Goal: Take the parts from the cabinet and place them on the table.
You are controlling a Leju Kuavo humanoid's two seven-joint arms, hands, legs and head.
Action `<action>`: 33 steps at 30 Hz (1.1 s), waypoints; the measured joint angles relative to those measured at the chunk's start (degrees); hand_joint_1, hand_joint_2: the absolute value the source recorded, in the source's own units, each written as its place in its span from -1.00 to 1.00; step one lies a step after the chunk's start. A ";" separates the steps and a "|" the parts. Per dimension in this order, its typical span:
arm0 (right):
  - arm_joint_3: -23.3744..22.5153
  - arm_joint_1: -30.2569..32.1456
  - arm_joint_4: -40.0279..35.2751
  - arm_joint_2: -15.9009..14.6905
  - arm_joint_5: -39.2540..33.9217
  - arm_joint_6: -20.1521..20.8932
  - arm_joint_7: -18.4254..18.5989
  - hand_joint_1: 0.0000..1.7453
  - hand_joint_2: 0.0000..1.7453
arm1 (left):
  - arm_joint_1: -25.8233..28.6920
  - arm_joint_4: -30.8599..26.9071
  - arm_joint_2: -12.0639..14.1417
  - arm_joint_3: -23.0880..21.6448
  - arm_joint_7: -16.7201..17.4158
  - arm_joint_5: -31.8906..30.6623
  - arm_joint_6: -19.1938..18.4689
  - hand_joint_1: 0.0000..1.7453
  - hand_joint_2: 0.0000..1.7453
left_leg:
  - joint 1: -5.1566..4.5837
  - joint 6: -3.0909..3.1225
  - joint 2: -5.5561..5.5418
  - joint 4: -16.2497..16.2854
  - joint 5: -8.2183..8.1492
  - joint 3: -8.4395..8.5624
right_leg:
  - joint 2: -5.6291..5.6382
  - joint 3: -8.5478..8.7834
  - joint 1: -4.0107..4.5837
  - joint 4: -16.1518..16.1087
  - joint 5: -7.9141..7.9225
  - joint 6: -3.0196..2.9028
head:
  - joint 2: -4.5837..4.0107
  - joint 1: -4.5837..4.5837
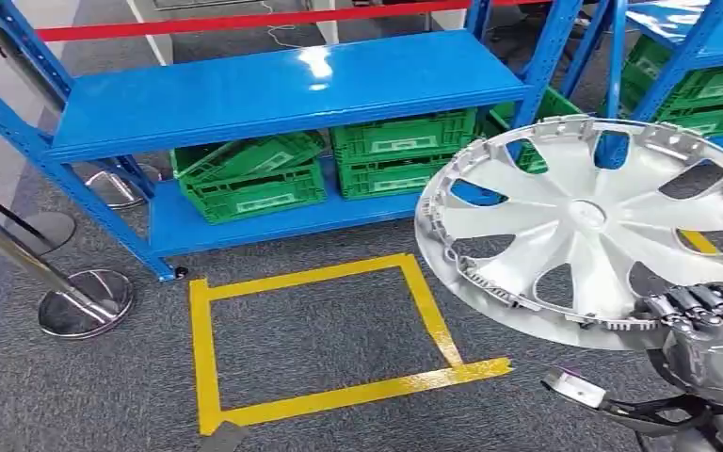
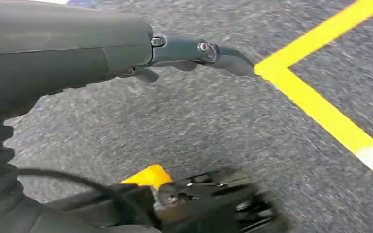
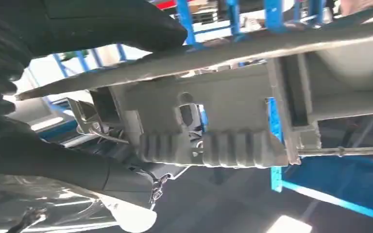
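Right hand (image 1: 706, 306) grips round silver spoked hubcap (image 1: 584, 221); ribbed rim.

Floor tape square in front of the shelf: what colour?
Yellow; the tape square on the grey carpet shows best in the head view.

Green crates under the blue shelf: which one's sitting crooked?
The leftmost green crate, tilted atop another crate. The stacked crates beside it sit level.
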 joint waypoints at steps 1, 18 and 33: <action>0.00 -0.23 0.07 0.00 -0.04 0.00 0.00 1.00 1.00 | 0.09 0.00 -0.07 0.00 0.00 0.00 0.04 -1.00 1.00 | -0.10 -0.09 0.31 -0.53 0.59 -0.14 | 0.81 -0.34 -0.28 0.04 0.26 0.36 | 0.00 -0.20; 0.28 0.07 1.51 0.00 -0.59 0.00 0.85 1.00 1.00 | -0.29 0.00 -0.18 -0.72 0.02 -0.04 -0.02 -1.00 1.00 | -0.77 -0.86 10.34 -1.45 0.56 -0.40 | -5.82 0.19 0.10 0.39 -0.73 1.07 | 0.00 0.20; 1.33 0.86 1.60 0.28 1.90 0.00 2.64 1.00 1.00 | 0.73 0.00 0.48 -0.81 -0.33 0.70 -0.04 -1.00 1.00 | -0.68 1.22 -0.07 -0.66 -0.06 0.16 | 4.17 -2.24 -0.36 0.06 1.82 0.53 | 0.00 -0.26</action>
